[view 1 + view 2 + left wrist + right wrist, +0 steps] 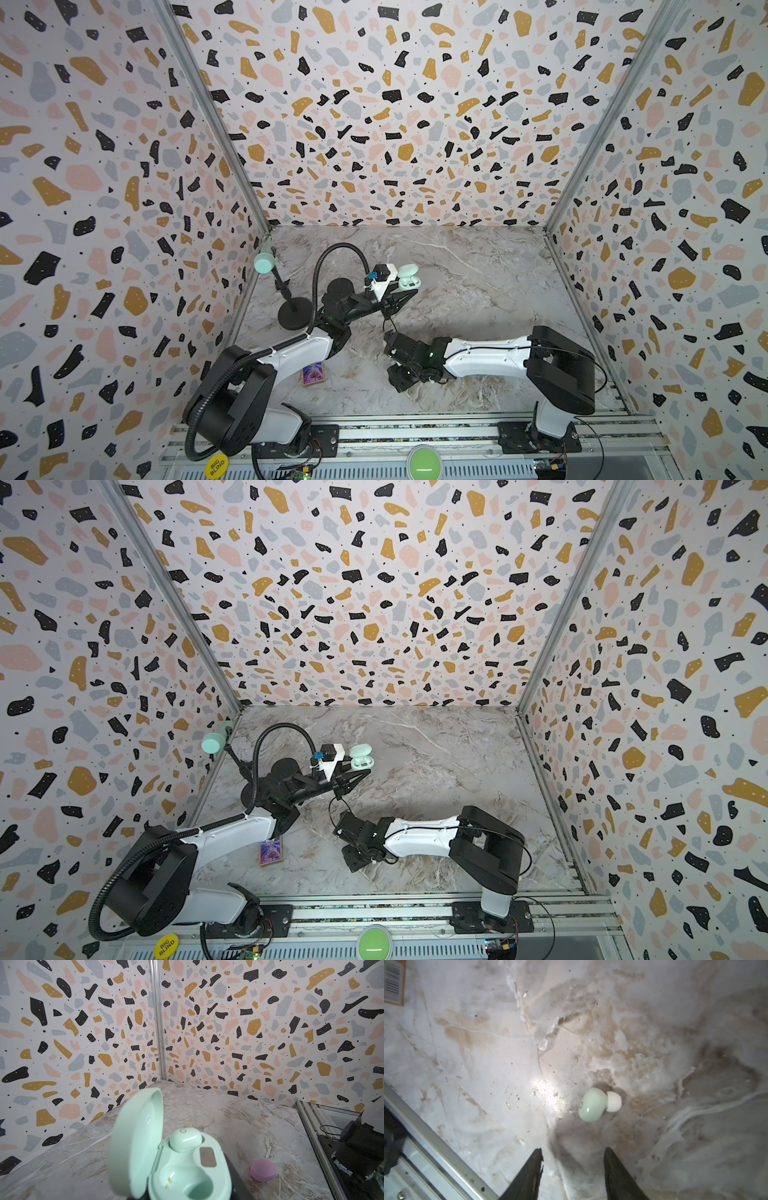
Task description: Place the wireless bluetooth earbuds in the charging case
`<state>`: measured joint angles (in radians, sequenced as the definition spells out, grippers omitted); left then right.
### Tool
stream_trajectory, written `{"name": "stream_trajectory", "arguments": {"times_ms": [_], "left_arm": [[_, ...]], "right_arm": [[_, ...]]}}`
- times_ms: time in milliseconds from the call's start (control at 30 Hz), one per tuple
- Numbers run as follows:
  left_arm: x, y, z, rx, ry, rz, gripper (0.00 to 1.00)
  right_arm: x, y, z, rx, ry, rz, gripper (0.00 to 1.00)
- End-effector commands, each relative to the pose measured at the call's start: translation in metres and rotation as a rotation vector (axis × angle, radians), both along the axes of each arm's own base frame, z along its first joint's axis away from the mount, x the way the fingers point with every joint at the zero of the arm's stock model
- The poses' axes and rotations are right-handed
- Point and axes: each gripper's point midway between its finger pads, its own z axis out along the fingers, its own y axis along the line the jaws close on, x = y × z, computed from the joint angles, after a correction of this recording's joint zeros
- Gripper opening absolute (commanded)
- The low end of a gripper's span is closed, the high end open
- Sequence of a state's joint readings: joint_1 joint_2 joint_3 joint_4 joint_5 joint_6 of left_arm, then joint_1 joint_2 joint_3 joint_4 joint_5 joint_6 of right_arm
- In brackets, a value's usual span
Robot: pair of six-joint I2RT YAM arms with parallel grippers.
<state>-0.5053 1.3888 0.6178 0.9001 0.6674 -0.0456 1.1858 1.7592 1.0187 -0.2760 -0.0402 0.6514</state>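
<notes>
My left gripper (pixel 405 296) is shut on the mint charging case (pixel 409 277) and holds it above the table with the lid open. In the left wrist view one mint earbud (pixel 185 1139) sits in the case's (pixel 220 1178) far socket. The near socket (pixel 187 1180) is empty and its gold contacts show. A second mint earbud (pixel 593 1105) with a white tip lies on the marble. It rests just beyond my right gripper (pixel 573 1153), which points down at the table, open, with nothing between its fingers (pixel 610 1161). This loose earbud cannot be made out in either top view.
A rounded lilac object (pixel 263 1170) lies on the table past the case; I cannot tell whether it is a bud or a case. A stand with a mint head (pixel 264 262) stands at the back left. A card (pixel 312 374) lies near the left arm, and the front rail (pixel 436 1147) runs close by.
</notes>
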Motion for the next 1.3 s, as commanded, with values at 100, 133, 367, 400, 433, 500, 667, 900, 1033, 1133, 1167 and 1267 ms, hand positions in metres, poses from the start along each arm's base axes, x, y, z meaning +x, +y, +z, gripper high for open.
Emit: {"name": "stream_trajectory", "arguments": {"times_ms": [100,133,367,400,433,500,667,900,1033,1133,1167,1267], "left_arm": [[-0.001,0.001,0.021,-0.045,-0.065,-0.009,0.25],[-0.001,0.001,0.021,-0.046,-0.067,-0.009,0.25],[0.000,0.001,0.022,-0.049,-0.068,-0.008,0.25],[0.000,0.001,0.022,-0.049,-0.069,-0.008,0.25],[0.000,0.001,0.022,-0.049,-0.068,-0.008,0.25],[0.000,0.001,0.022,-0.049,-0.068,-0.008,0.25],[0.000,0.002,0.022,-0.048,-0.067,-0.006,0.25],[0.001,0.002,0.020,-0.046,-0.062,-0.006,0.25],[0.001,0.001,0.020,-0.047,-0.059,-0.008,0.25],[0.000,0.002,0.021,-0.047,-0.060,-0.007,0.25],[0.000,0.002,0.021,-0.047,-0.060,-0.007,0.25],[0.000,0.002,0.021,-0.047,-0.060,-0.007,0.25]], "right_arm": [[0.014,0.003,0.005,0.019,0.013,-0.084,0.48],[0.016,0.004,0.005,0.019,0.009,-0.093,0.47],[0.023,0.011,0.005,0.008,0.005,-0.093,0.44],[0.024,0.012,0.005,0.011,0.007,-0.089,0.44],[0.024,0.014,0.005,0.014,0.009,-0.084,0.44],[0.025,0.016,0.004,0.012,0.014,-0.080,0.44],[0.027,0.021,0.007,0.022,0.012,-0.066,0.44],[0.028,0.033,0.021,0.109,0.013,-0.035,0.45],[0.026,0.036,0.021,0.109,0.024,-0.027,0.45],[0.029,0.029,0.024,0.088,0.009,-0.047,0.45],[0.031,0.027,0.027,0.084,-0.004,-0.054,0.45],[0.035,0.020,0.034,0.074,-0.038,-0.068,0.45]]}}
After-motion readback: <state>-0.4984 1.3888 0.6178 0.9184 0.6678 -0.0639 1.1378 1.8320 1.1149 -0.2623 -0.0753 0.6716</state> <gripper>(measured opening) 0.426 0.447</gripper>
